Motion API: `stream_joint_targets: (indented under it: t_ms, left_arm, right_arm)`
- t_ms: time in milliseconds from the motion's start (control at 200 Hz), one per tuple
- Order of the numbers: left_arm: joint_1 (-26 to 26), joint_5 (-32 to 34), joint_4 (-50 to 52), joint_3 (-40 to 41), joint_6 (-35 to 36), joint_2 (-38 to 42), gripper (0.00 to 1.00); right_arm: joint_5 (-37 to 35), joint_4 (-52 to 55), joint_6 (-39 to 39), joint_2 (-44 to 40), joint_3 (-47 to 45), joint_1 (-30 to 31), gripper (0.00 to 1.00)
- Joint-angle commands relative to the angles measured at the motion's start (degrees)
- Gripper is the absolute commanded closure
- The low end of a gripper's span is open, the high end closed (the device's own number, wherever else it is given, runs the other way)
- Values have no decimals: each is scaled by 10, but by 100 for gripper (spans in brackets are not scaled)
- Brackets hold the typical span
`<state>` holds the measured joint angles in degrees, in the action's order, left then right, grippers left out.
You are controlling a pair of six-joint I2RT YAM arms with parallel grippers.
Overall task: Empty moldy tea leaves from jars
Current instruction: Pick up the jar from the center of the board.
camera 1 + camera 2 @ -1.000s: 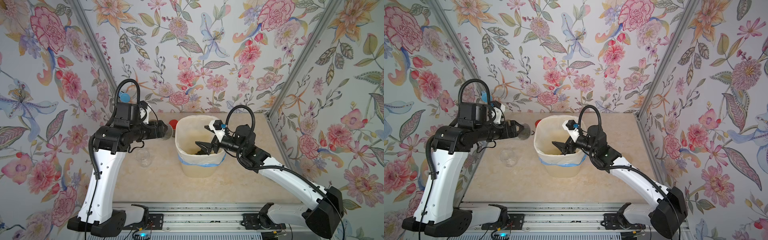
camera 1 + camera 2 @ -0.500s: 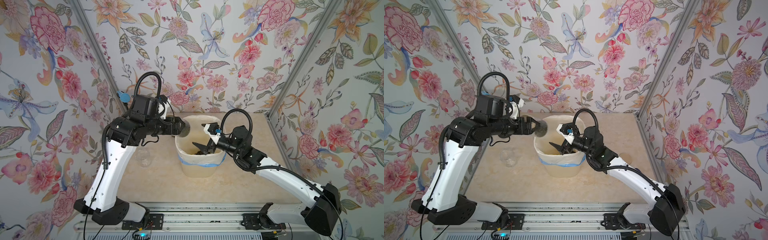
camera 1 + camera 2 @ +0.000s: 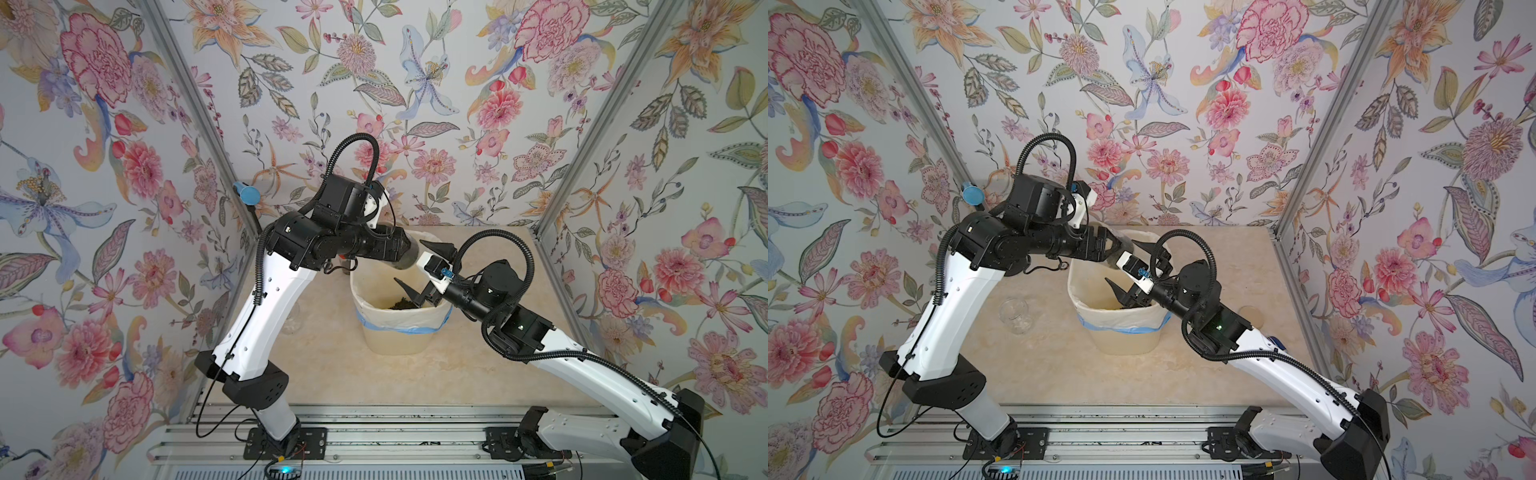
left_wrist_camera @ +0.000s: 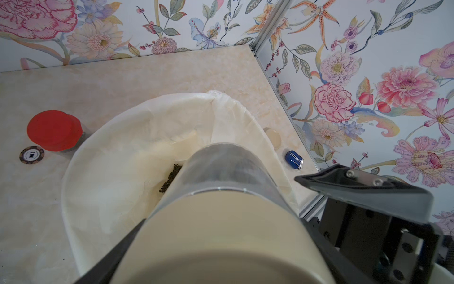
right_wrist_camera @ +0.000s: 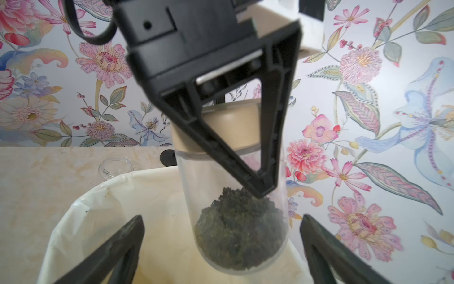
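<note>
"Where's the tea at the moment?"

"Mostly in that clear jar (image 5: 194,184). There's a dark, crumbly heap of tea leaves (image 5: 239,228) slumped against its closed base. The jar hangs tilted over the bin (image 3: 401,320), base end lowest and beige lid (image 4: 221,241) on. The left claw (image 4: 219,199) is clamped round the lid end, its fingers parted only by the jar's width."

"And the other arm?"

"The right claw (image 5: 221,217) is spread as wide as it goes and holds nothing. Its fingers stand either side of the jar's base, with a gap showing on both sides."

"Where would you grab it?"

"Across the clear wall near the base, I'd say. It looks rigid, smooth, light and probably slippery, and those loose leaves will slide when it tips. I can't tell glass from plastic, so I'd squeeze gently."

"Anything else about?"

"A red-capped jar (image 4: 55,131) just beside the bin, and an open, empty jar (image 3: 1015,316) near the surface's (image 3: 1059,374) left edge."
</note>
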<state>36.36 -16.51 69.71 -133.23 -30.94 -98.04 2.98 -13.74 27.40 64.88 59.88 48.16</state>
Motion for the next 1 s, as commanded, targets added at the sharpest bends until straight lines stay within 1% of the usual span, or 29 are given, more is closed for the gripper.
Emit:
stream_joint_targets:
  t_ms: [0, 160, 255, 540, 816, 996]
  left_arm:
    - [7, -17, -28, -40, -7, -5, 55]
    - [23, -30, -25, -74, -9, -33, 55]
    - [28, -42, -27, -89, -11, -43, 55]
    - [42, -55, -32, -88, -14, -50, 54]
    - [58, -69, -33, -88, -11, -59, 54]
    - [68, -65, -29, -90, -11, -54, 55]
  right_arm:
    - [-58, 13, 38, -23, -14, 0, 0]
    - [-52, 76, 56, -33, 0, 0, 0]
    - [-49, 93, 64, -38, -2, -4, 0]
    - [-75, 67, 69, -50, -15, -11, 0]
    - [-72, 71, 76, -39, -9, -15, 0]
    - [-71, 66, 85, -29, -6, -17, 0]
